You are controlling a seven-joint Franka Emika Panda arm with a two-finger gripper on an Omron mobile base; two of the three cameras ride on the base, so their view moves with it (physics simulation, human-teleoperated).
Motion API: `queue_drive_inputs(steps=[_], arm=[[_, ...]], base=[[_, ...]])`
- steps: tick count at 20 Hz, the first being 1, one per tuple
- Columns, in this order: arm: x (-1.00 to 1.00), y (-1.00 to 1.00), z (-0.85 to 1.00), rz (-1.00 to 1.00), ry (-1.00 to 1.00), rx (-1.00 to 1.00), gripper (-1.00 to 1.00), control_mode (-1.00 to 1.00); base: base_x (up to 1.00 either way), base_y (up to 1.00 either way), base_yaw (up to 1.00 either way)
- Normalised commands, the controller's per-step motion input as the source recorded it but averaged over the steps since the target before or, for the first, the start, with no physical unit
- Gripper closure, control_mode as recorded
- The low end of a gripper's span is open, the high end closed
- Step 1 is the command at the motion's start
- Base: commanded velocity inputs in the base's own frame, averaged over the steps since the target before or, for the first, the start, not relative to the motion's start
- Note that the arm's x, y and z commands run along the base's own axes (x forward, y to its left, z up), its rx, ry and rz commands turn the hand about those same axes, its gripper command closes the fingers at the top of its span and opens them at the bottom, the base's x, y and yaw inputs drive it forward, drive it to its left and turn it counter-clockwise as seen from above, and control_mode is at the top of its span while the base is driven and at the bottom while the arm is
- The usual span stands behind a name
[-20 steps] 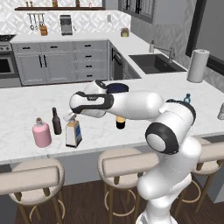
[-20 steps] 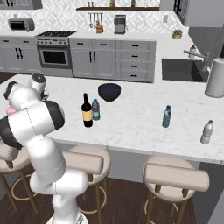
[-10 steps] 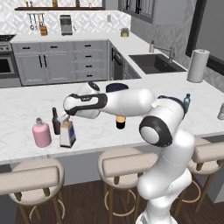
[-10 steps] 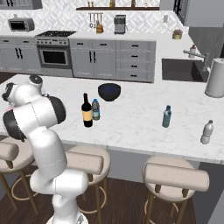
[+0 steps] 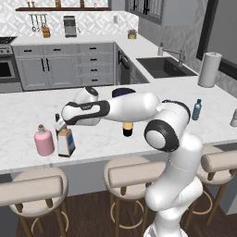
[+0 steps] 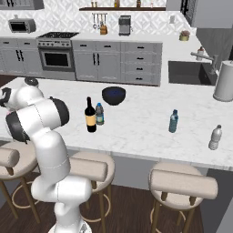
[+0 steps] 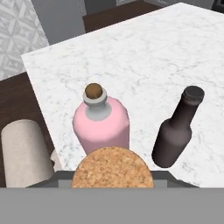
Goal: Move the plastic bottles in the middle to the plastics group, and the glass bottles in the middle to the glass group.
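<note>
My gripper [image 5: 61,126] is shut on the neck of the squarish pale glass bottle [image 5: 66,142] with a blue label, low at the counter's left end. Its tan cork [image 7: 112,168] sits close under the hand camera. Just beyond it stands the glass group: the squat pink bottle [image 7: 101,121] [image 5: 44,141] and the slim dark brown bottle [image 7: 176,131]. In the middle of the counter, the dark wine bottle [image 6: 91,116] with an orange-yellow label stands beside a small blue plastic bottle [image 6: 99,113]. Farther right is the plastics group's see-through blue water bottle [image 6: 173,121] [image 5: 197,109].
A dark blue bowl [image 6: 113,95] sits behind the wine bottle. A clear bottle [image 6: 215,137] stands near the counter's right end, and a paper towel roll [image 6: 224,81] behind it. Padded stools [image 5: 32,189] line the counter's front edge.
The arm has carried the squarish bottle leftward along the counter, up close to the pink and brown bottles. The other bottles have not moved.
</note>
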Motion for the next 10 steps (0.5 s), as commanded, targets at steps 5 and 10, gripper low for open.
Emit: queue_drive_inputs(steps=[5, 10], arm=[[0.0, 0.0, -0.09, 0.02, 0.0, -0.01, 1.0, -1.0], [0.0, 0.0, -0.3, 0.03, 0.0, -0.01, 1.0, -1.0]], base=[[0.0, 0.0, 0.0], [0.0, 0.0, 0.0]])
